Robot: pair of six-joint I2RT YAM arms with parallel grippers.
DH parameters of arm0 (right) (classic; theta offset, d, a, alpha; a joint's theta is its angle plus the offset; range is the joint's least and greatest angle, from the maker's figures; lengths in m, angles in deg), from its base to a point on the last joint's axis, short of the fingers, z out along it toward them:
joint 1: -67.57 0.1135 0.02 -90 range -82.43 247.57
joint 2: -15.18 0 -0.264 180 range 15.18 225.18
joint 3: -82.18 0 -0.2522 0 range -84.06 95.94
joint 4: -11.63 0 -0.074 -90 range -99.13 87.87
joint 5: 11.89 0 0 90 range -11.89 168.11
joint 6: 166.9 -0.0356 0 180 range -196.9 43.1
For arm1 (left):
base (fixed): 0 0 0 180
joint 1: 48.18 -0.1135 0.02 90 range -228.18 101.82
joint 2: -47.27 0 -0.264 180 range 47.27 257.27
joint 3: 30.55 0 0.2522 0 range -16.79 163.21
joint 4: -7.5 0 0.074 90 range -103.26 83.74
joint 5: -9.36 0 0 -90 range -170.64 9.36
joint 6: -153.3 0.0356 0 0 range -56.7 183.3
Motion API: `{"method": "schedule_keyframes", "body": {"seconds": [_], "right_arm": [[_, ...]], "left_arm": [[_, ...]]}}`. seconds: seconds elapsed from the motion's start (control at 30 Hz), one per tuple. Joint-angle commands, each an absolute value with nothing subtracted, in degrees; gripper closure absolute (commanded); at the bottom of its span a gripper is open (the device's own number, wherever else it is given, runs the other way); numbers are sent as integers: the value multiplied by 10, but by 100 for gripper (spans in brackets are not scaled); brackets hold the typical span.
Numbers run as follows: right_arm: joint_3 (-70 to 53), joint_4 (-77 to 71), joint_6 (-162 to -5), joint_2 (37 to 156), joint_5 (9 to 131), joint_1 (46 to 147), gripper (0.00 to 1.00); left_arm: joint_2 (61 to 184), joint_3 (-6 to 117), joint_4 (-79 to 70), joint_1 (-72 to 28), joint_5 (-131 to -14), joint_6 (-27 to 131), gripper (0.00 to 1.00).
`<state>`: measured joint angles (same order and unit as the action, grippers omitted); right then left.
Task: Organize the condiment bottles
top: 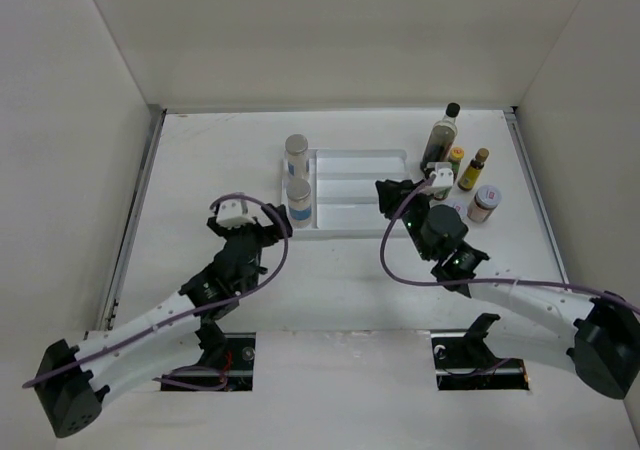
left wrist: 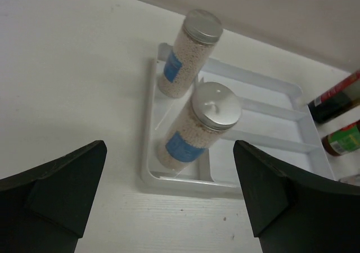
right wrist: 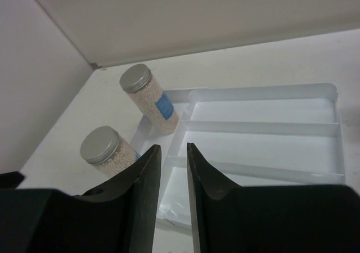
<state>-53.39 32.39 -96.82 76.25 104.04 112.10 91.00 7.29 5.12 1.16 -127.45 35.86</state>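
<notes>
Two grey-lidded jars (top: 296,156) (top: 298,200) stand in the left compartment of the white tray (top: 360,160); the left wrist view shows them as a far jar (left wrist: 188,53) and a near jar (left wrist: 199,126). Right of the tray stand the tall dark bottle (top: 440,135), the yellow-capped bottle (top: 455,159), the small yellow-labelled bottle (top: 473,170) and a pinkish jar (top: 484,203). My left gripper (top: 268,228) (left wrist: 170,152) is wide open and empty, just short of the tray's near left corner. My right gripper (top: 388,192) (right wrist: 174,147) hovers over the tray's right part, empty, with a narrow gap between the jaws.
The tray's long compartments (right wrist: 264,146) hold nothing. White walls close in the table at the back and on both sides. The bottles at the right stand close to the right arm's wrist. A second pinkish jar is mostly hidden behind that wrist.
</notes>
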Motion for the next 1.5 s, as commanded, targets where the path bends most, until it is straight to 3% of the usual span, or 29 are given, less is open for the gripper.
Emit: {"method": "schedule_keyframes", "body": {"seconds": [0.0,0.1,0.37,0.57,1.07,1.3,1.47], "right_arm": [[-451,251,-969,746,1049,1082,64],[-368,157,-969,765,1052,1029,54],[-157,-30,-932,881,1049,856,10],[-51,-91,-907,993,1044,791,0],[2,-31,-890,1120,967,738,8],[20,-39,-887,1141,960,740,32],[14,-30,-871,1136,987,740,62]], "left_arm": [[846,17,53,13,-1360,341,0],[834,-20,71,-1,-1365,311,0],[913,-56,189,-80,-1260,245,0],[982,-43,225,-143,-1226,242,0],[1044,-54,379,-211,-1227,230,0],[1087,-44,385,-211,-1210,231,0],[1103,-35,388,-200,-1186,229,0]]}}
